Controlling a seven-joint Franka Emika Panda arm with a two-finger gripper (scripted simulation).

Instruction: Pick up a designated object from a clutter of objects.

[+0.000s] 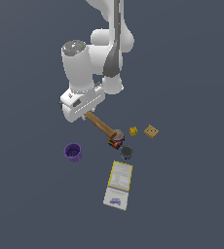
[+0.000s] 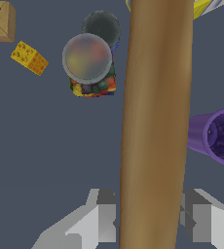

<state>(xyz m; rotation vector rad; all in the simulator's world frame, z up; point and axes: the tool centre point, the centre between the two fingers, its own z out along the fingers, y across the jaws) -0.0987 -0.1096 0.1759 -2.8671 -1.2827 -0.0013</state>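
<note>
The hammer [image 1: 102, 125] has a long brown wooden handle [image 2: 157, 121] that slants from my gripper [image 1: 86, 115] toward the colourful can [image 1: 116, 142]. Its brown far end sits just above that can and is plainly seen. In the wrist view the handle runs straight between my two grey fingers [image 2: 102, 214], and both pads press its sides. My gripper [image 2: 153, 214] is shut on the handle near the end away from the can. The handle looks lifted, since it covers part of the flat box [image 2: 201, 7].
The purple cup [image 1: 73, 151] stands at the exterior view's left. A small dark can [image 1: 127, 152] sits beside the colourful can [image 2: 89, 68]. A tiny yellow piece [image 1: 133, 131] and a tan cube [image 1: 151, 131] lie to the right. The yellow-white box [image 1: 119, 185] lies nearest.
</note>
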